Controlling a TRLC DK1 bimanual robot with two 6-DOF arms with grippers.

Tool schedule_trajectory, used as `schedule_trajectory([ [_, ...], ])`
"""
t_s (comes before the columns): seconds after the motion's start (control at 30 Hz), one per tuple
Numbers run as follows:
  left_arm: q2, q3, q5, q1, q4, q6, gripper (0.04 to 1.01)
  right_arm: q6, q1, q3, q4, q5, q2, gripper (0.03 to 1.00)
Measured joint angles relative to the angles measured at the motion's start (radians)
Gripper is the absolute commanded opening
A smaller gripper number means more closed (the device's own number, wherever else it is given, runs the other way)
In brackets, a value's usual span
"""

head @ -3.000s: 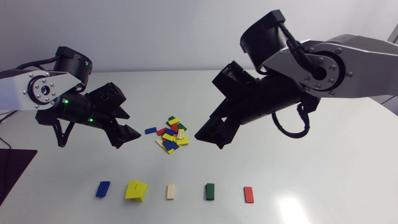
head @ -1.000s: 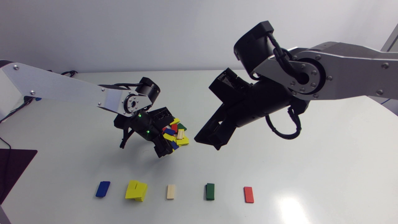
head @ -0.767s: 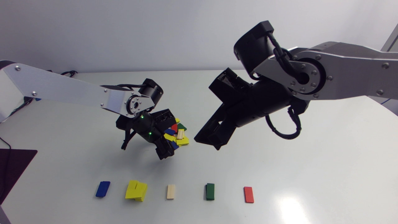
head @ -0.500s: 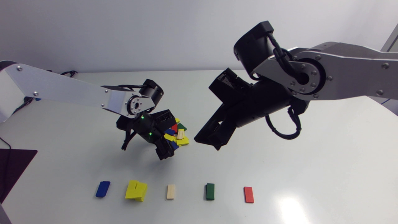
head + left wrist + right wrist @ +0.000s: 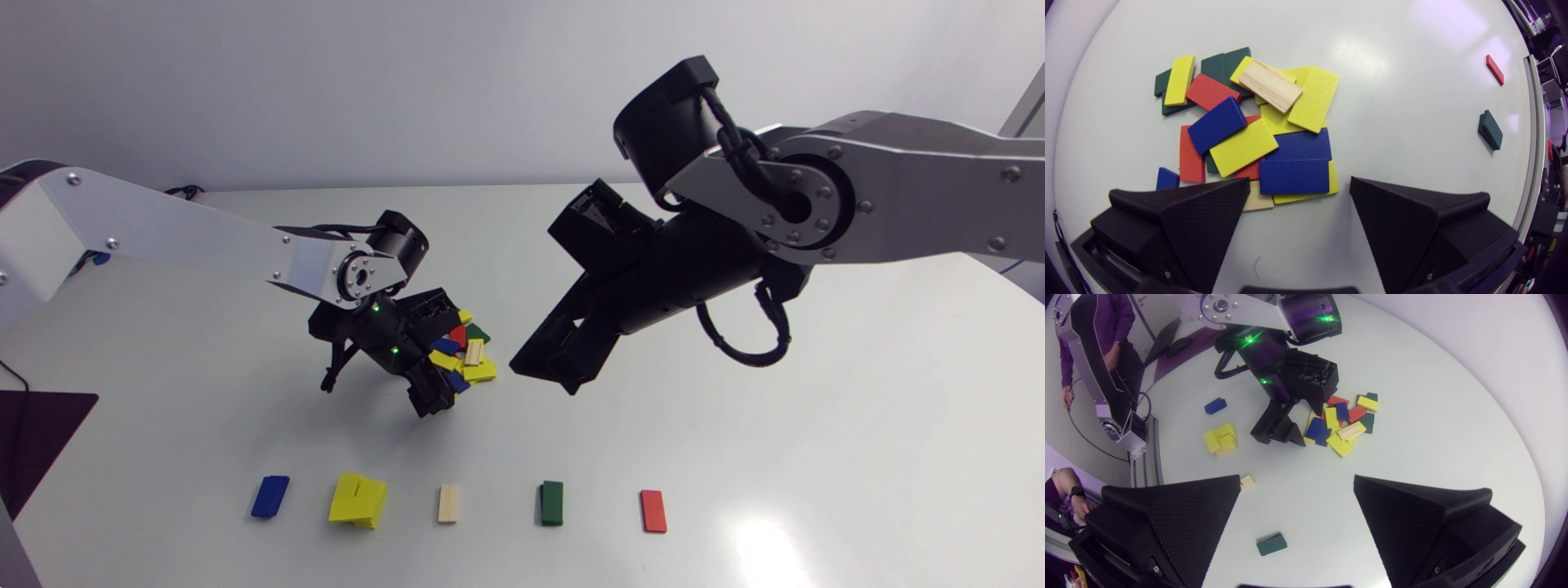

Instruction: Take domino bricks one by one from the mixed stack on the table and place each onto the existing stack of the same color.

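**A:** Where does the next brick lie from the jaws?

**B:** The left gripper [image 5: 1299, 181] stands released, its two black wedge fingers spread wide and gripping nothing. The flat blue wooden domino brick [image 5: 1294, 176] sits just ahead of the fingertips, centred on the gap. It is at the near edge of the mixed heap of coloured bricks [image 5: 464, 351], which lies mid-frame in the head view.

**A:** And its long axis?

**B:** It runs from one finger across to the other, so its short ends point at the two fingers. The spread looks wider than the brick is long. The brick lies flat, partly on a yellow brick [image 5: 1306, 197], and a second blue brick [image 5: 1300, 145] touches its far long side.

**A:** Which arm is nearer?

**B:** The left, by far. The right gripper [image 5: 555, 371] hangs to the right of the heap in the head view, apart from it, likewise released and empty.

**A:** Where should it go?

**B:** I'd judge the small blue stack [image 5: 270, 496], at the lower left of the head view.
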Motion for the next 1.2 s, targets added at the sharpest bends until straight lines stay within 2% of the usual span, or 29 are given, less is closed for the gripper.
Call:
schedule_trajectory([
  [0.17,0.007,0.010,0.000,0.000,0.000,0.000,0.862,0.000,0.000,0.000,0.000,0.000,0.000,0.970],
  [0.23,0.008,0.012,0.000,0.000,0.000,0.000,0.805,0.000,0.000,0.000,0.000,0.000,0.000,0.970],
  [0.43,0.010,0.015,0.000,0.000,0.000,0.000,0.734,0.000,0.000,0.000,0.000,0.000,0.000,0.970],
  [0.57,0.011,0.015,0.000,0.000,0.000,0.000,0.731,0.000,0.000,0.000,0.000,0.000,0.000,0.970],
  [0.67,0.011,0.015,0.000,-0.001,0.000,0.000,0.657,0.000,0.001,0.000,0.000,0.000,0.000,0.970],
  [0.8,0.011,0.015,0.000,-0.002,0.000,0.000,0.656,0.000,0.001,0.000,0.000,0.000,0.000,0.970],
  [0.87,0.011,0.015,0.000,-0.003,0.000,0.000,0.597,0.000,0.001,0.000,0.000,0.000,0.000,0.970],
  [0.93,0.011,0.015,0.000,-0.007,0.000,0.000,0.597,0.000,0.001,0.000,0.000,0.000,0.000,0.970],
  [1.1,0.011,0.015,0.000,-0.013,0.000,0.000,0.434,0.000,0.001,0.000,0.000,0.000,0.000,0.970],
  [1.2,0.010,0.019,0.000,-0.015,0.000,0.000,0.415,0.000,0.000,0.000,0.000,0.000,0.000,0.970],
])
